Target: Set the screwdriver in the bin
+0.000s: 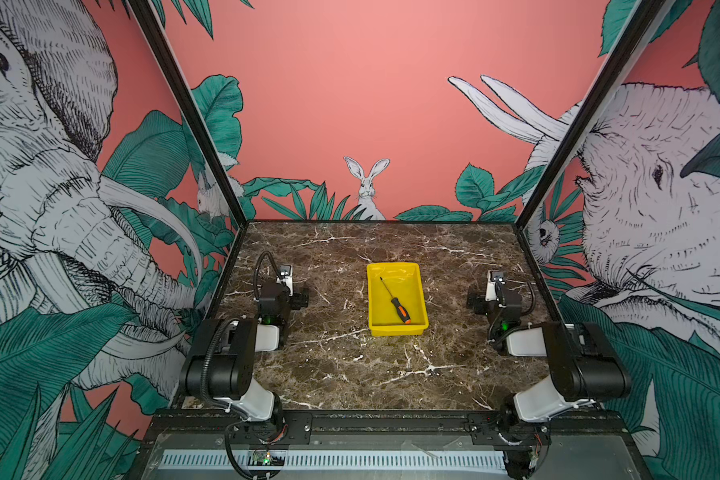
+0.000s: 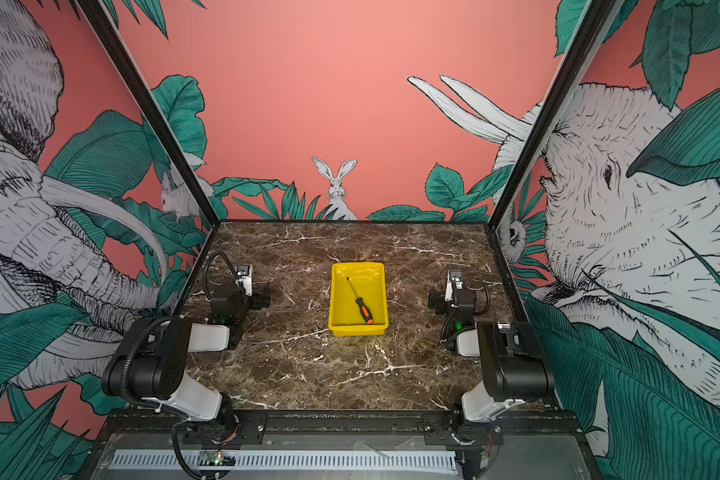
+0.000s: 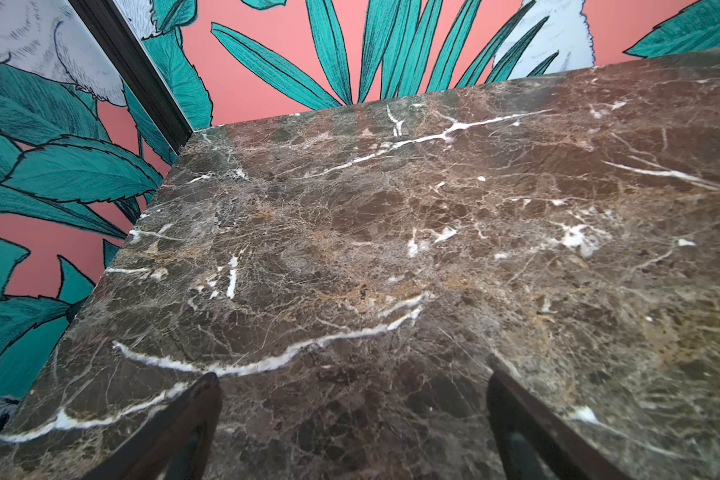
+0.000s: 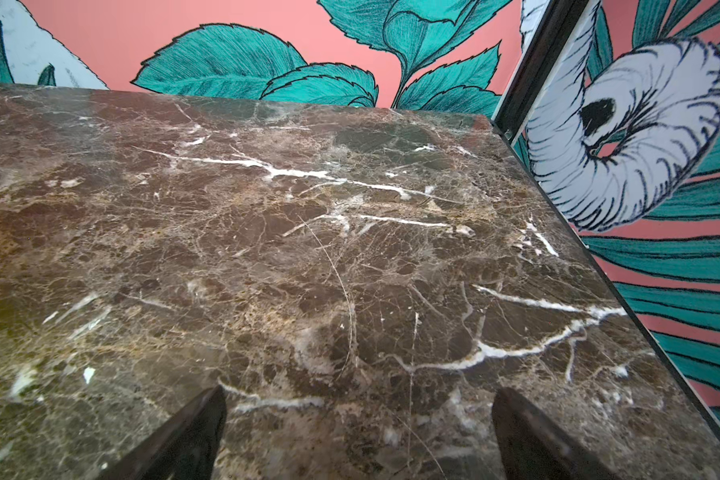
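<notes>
Yellow bin (image 1: 395,330), screwdriver (image 1: 395,300) lying inside

place: robot lab booth | signs: jungle-mural wall panels (image 1: 371,104), marble-look tabletop (image 1: 350,365), mounted robot arms (image 1: 221,365)

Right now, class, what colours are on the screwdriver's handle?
Black with orange, seen best in a top view of the screwdriver.

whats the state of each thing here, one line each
screwdriver: lying diagonally inside the bin, orange cap toward the near right corner
bin: upright on the table, holding the screwdriver
left gripper: open, empty, over bare table
right gripper: open, empty, over bare table
table: carries the bin
</notes>
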`<state>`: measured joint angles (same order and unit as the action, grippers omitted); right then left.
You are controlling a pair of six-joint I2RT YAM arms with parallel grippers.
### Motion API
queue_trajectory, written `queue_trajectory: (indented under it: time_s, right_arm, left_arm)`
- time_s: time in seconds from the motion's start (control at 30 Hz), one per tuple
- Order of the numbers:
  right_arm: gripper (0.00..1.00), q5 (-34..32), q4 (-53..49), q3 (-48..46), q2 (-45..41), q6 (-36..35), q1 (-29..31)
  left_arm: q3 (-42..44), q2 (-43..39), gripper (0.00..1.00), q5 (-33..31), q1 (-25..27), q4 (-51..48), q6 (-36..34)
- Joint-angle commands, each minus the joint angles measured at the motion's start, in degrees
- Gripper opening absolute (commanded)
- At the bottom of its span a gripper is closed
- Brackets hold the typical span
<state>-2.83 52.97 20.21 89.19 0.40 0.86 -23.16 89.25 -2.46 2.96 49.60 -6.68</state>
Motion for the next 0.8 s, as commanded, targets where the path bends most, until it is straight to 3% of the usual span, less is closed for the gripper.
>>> queue_trajectory:
  time_s: [0.0, 0.13, 0.27, 0.4, 0.77]
  right_arm:
    - [0.99, -0.16, 3.34, -0.23, -0.64, -0.49, 0.37]
    - [0.99, 0.29, 6.12, -1.71, -0.69, -0.76, 0.37]
    - [0.99, -4.97, 11.71, -4.55, -0.33, 1.19, 0.37]
    - [0.99, -2.12, 8.71, -2.97, -0.59, 0.04, 0.37]
    - [0.99, -1.92, 9.19, -3.16, -0.51, 0.04, 0.37]
  left_arm:
    - [-0.57, -0.37, 1.00, 0.00, 0.12, -0.06, -0.44]
    - [-0.55, -0.31, 1.00, 0.00, 0.18, -0.07, -0.45]
    - [-0.57, -0.31, 1.00, 0.00, 0.11, -0.05, -0.48]
    - [-0.57, -0.31, 1.00, 0.00, 0.11, -0.04, -0.44]
    - [-0.58, -0.38, 1.00, 0.00, 0.11, -0.23, -0.53]
